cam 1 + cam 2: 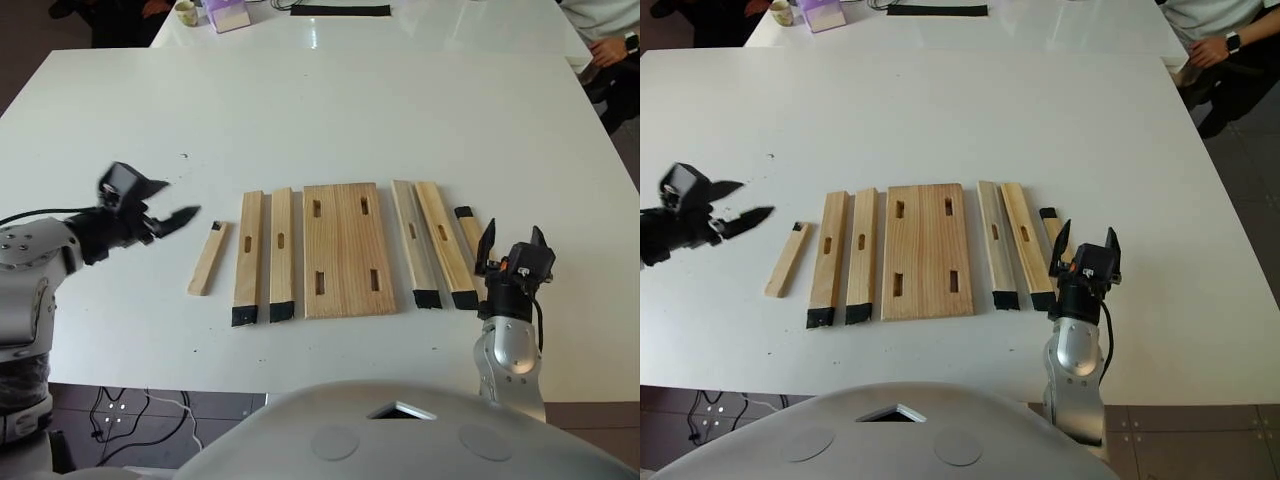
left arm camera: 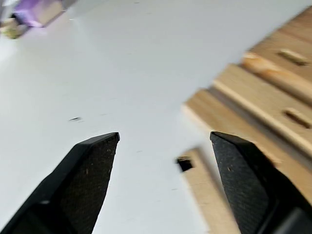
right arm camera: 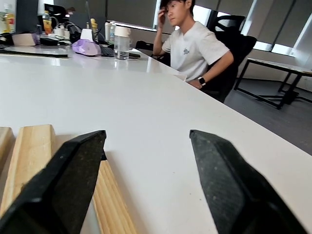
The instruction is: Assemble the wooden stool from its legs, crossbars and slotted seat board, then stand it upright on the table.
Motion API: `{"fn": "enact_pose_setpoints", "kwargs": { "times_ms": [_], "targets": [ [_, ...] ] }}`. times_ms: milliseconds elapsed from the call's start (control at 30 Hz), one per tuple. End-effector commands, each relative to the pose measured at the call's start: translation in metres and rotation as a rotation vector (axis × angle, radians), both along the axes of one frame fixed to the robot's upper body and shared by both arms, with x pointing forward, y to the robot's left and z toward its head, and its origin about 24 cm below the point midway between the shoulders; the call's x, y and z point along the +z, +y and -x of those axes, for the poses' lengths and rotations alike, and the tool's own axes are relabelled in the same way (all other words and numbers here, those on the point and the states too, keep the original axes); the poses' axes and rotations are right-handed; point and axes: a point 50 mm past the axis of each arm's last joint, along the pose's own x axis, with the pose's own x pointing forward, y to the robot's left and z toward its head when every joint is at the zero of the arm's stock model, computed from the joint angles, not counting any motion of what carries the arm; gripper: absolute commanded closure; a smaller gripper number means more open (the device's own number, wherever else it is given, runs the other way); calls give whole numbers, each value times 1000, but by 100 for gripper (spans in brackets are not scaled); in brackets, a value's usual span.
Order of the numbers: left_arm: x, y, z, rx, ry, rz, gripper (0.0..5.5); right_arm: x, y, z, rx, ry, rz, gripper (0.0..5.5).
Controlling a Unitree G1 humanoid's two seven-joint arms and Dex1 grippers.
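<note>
- Parts are laid flat in a row on the worktop (image 1: 300,110), with the seat board (image 1: 343,248) between the legs (image 1: 248,255), likely for single picking.
- Left hand (image 1: 182,197) is held spread near the short crossbar (image 1: 208,258).
- Right hand (image 1: 514,230) is held spread beside the rightmost pieces.

We can read no text, label, number or sign here. The seat board (image 1: 345,248) shows us plain wood, and the purple box (image 1: 228,14) at the far left is too small to tell.
</note>
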Motion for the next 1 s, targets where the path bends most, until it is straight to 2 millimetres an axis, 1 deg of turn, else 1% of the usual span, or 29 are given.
{"fn": "enact_pose_setpoints", "kwargs": {
  "times_ms": [33, 200, 333, 433, 533, 633, 767, 867, 967, 1000],
  "targets": [
    [-13, 0, 17, 39, 86, 19, 202, 8, 1, -1, 7, -31, 8, 232],
    [-22, 9, 26, 161, 81, 4, 202, 12, -8, 3, 8, -24, 30, 232],
    [-34, 7, 42, 207, 111, -5, 202, 14, -10, 3, 17, -21, 33, 232],
    [-48, 17, 49, 256, 144, -33, 202, 16, -9, 3, 27, -21, 33, 232],
    [-59, 18, 60, 278, 188, -38, 202, 20, -12, 1, 41, -23, 43, 232],
    [-76, 14, 74, 309, 224, -19, 202, 24, -16, -3, 64, -23, 54, 232],
    [-92, 2, 87, 351, 256, 20, 202, 28, -15, -7, 110, -19, 64, 232],
    [-103, -8, 89, 395, 259, 43, 202, 29, -18, -13, 137, -16, 73, 232],
    [-114, -15, 84, 453, 261, 65, 202, 31, -18, -19, 164, -20, 79, 232],
    [-117, -18, 83, 476, 267, 95, 217, 32, -18, -21, 174, -21, 81, 235]
  ]
}}
